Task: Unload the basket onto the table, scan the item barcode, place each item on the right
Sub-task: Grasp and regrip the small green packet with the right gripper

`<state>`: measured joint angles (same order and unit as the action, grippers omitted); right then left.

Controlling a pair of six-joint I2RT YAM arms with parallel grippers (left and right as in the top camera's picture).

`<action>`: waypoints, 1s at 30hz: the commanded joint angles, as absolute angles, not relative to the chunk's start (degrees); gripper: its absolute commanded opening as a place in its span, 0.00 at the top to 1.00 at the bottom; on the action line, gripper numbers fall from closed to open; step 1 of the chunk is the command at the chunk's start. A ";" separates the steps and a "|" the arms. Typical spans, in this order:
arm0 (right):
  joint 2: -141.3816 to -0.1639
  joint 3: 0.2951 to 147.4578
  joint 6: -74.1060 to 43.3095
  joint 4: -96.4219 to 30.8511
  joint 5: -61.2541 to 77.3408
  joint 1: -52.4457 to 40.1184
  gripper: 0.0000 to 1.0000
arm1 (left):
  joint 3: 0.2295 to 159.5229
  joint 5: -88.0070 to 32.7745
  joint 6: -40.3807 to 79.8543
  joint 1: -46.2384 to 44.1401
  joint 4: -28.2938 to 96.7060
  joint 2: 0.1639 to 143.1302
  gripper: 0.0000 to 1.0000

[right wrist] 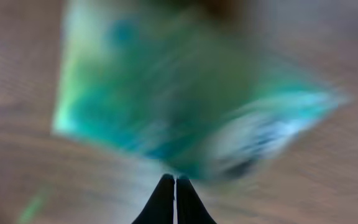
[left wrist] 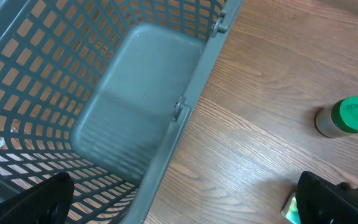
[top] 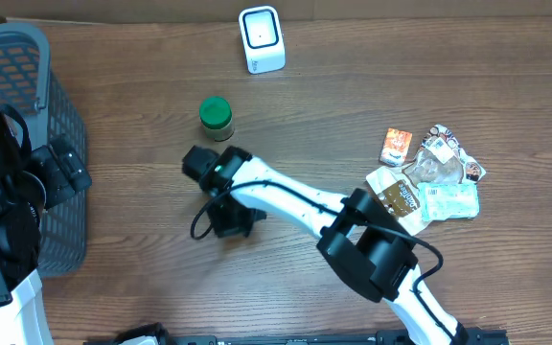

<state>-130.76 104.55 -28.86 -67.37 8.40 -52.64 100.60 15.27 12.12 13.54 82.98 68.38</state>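
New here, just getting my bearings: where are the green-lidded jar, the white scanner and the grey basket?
green-lidded jar (top: 216, 112), overhead view, on its lid.
white scanner (top: 261, 38), overhead view, on its front face.
grey basket (left wrist: 135, 93), left wrist view, on its bare floor.

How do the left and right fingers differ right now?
The left gripper fingers stand wide apart; the right gripper fingers are pressed together. The left hangs over the basket rim with nothing between them; the right points at a blurred teal packet. Whether it grips that packet is unclear. Both face the wooden table.
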 commanded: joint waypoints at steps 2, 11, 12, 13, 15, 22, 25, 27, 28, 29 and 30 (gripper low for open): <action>-129.01 104.20 -30.41 -65.67 -2.37 -48.82 0.96 | 101.71 15.84 13.32 13.85 82.94 67.88 0.00; -129.01 104.20 -23.62 -55.42 2.20 -41.69 0.94 | 101.73 15.84 13.32 13.85 82.91 67.88 0.00; -129.01 104.20 -21.19 -54.43 5.93 -41.04 0.92 | 101.73 15.84 13.32 13.85 82.91 67.88 0.00; -129.01 104.25 -19.46 -54.15 9.02 -40.47 0.88 | 101.73 15.84 13.32 13.85 82.91 67.88 0.00; -128.99 105.34 -19.05 -57.45 14.28 -38.28 0.81 | 101.73 15.84 13.32 13.85 82.91 67.88 0.00; -129.03 105.86 -24.21 -64.95 14.15 -35.88 0.86 | 101.73 15.84 13.32 13.85 82.94 67.88 0.01; -129.03 104.62 -26.15 -63.48 13.78 -37.17 0.88 | 101.73 15.84 13.30 13.87 82.91 67.88 0.00; -129.03 102.13 -29.04 -58.81 13.61 -39.22 0.88 | 101.73 15.84 13.32 13.85 82.94 67.88 0.00; -129.03 101.32 -29.87 -57.14 13.58 -39.90 0.88 | 101.71 15.84 13.32 13.85 82.94 67.88 0.00; -129.03 100.60 -30.04 -55.70 13.63 -40.42 0.88 | 101.73 15.84 13.32 13.85 82.91 67.88 0.00; -129.03 99.85 -30.00 -54.11 13.58 -41.04 0.88 | 101.73 15.84 13.30 13.85 82.91 67.88 0.00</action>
